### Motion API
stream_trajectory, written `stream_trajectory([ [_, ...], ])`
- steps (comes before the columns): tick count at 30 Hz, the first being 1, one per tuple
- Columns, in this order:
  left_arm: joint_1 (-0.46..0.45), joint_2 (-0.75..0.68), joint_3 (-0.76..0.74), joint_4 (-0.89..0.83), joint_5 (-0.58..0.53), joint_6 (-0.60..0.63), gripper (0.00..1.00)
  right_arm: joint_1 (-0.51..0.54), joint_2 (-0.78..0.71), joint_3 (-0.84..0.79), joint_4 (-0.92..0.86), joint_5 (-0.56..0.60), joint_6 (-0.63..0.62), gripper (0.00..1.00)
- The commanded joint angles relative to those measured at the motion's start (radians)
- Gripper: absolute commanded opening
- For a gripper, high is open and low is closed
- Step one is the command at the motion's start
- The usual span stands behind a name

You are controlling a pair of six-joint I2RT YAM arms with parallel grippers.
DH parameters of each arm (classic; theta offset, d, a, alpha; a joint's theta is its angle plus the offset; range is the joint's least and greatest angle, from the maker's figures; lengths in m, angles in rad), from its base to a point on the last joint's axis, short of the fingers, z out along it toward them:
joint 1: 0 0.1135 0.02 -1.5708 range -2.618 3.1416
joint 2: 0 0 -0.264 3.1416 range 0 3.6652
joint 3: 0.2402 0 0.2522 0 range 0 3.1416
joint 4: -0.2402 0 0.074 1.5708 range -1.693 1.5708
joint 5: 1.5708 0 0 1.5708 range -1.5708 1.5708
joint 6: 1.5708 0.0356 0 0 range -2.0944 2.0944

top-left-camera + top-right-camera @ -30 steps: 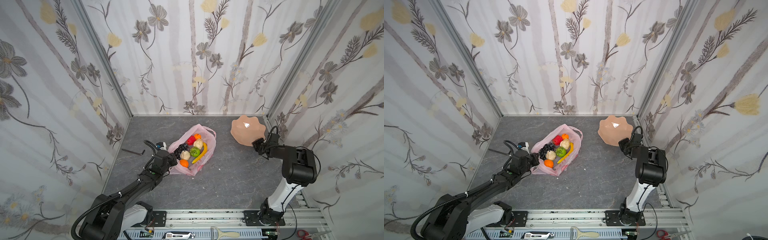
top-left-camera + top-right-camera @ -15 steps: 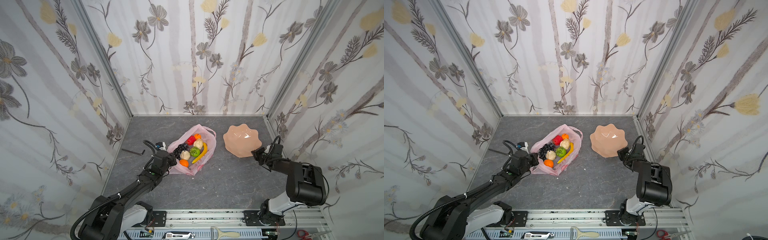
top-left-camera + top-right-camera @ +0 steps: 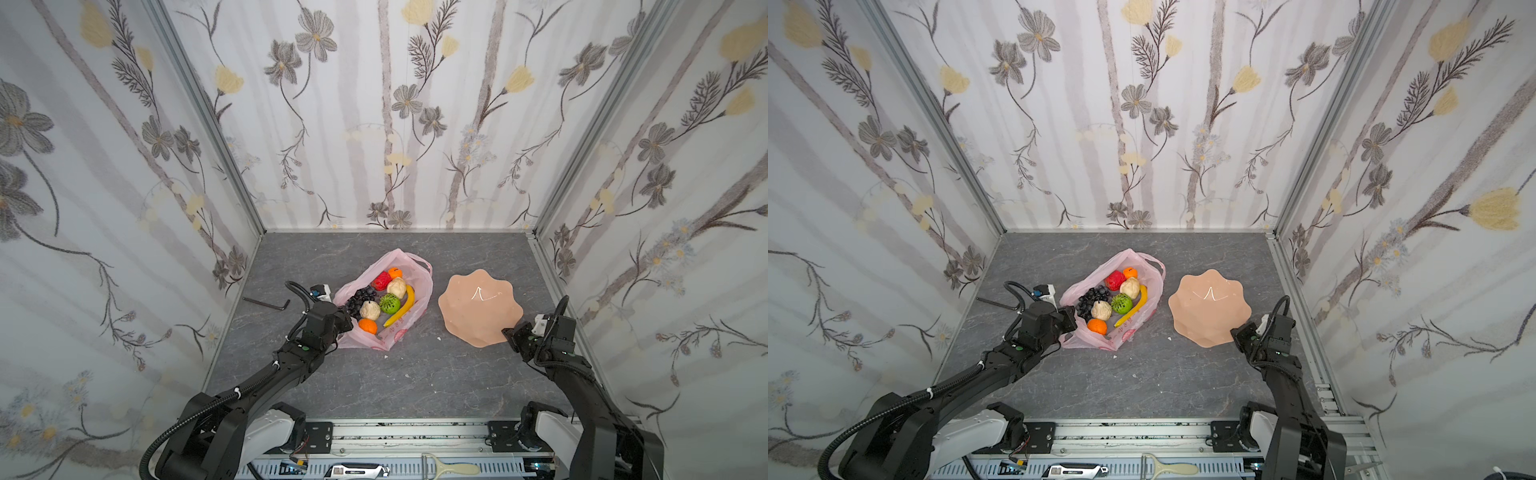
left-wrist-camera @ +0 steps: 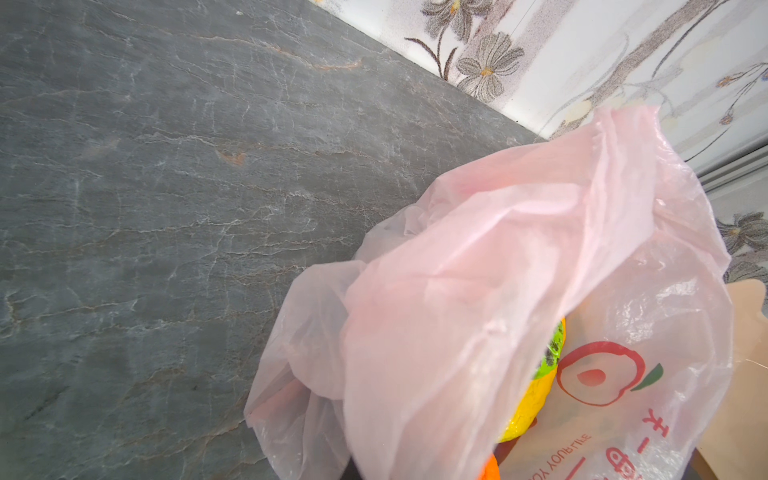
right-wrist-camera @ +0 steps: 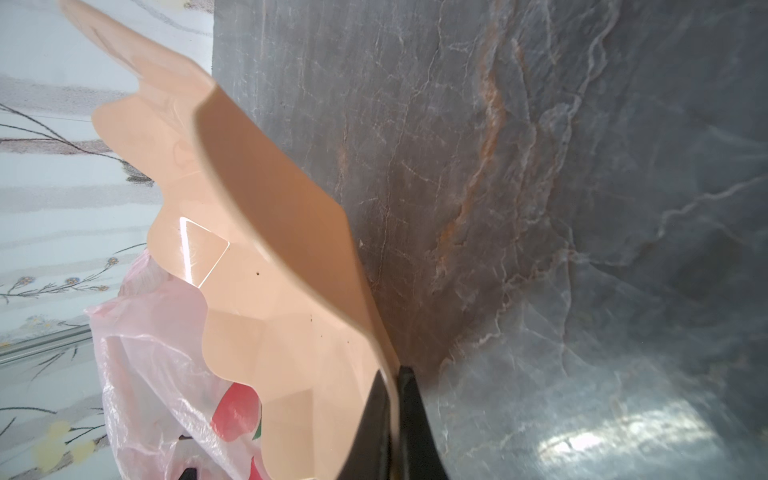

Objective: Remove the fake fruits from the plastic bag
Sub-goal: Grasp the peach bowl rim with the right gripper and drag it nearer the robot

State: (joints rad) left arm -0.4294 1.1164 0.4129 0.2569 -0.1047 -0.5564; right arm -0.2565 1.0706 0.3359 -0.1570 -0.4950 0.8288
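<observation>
The pink plastic bag (image 3: 420, 286) lies open in the middle of the table in both top views. The fake fruits show inside it: a red apple (image 3: 381, 281), a banana (image 3: 401, 309), a green fruit (image 3: 390, 303), grapes (image 3: 361, 297), two oranges and two beige lumps. My left gripper (image 3: 343, 320) is shut on the bag's left rim. In the left wrist view the bag's film (image 4: 478, 291) hides the jaws. My right gripper (image 5: 392, 376) is shut on the near rim of a peach wavy dish (image 3: 478, 303) to the right of the bag.
A black hex key (image 3: 266, 301) lies near the left wall. Flowered walls close the table on three sides, and the right arm stands close to the right wall. A metal rail (image 3: 415, 436) with a peeler (image 3: 451, 469) runs along the front edge.
My right gripper has brought the dish from the back right corner forward and towards the bag. The left gripper and the bag have stayed put.
</observation>
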Motion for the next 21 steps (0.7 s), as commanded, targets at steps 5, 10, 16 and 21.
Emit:
stream_trajectory([
  [5, 0.001, 0.005, 0.004, 0.039, -0.011, 0.0, 0.09, -0.004, -0.249, -0.038, -0.328, 0.017, -0.036, 0.06],
  [10, 0.0, 0.004, 0.001, 0.039, -0.012, 0.001, 0.09, -0.003, -0.333, -0.025, -0.49, 0.035, -0.069, 0.04],
  [16, 0.0, 0.006, 0.003, 0.038, -0.016, 0.002, 0.09, 0.022, -0.362, -0.062, -0.63, 0.033, -0.101, 0.0],
  [21, 0.0, 0.009, 0.001, 0.038, -0.023, 0.004, 0.09, 0.036, -0.379, -0.075, -0.664, 0.086, -0.128, 0.0],
])
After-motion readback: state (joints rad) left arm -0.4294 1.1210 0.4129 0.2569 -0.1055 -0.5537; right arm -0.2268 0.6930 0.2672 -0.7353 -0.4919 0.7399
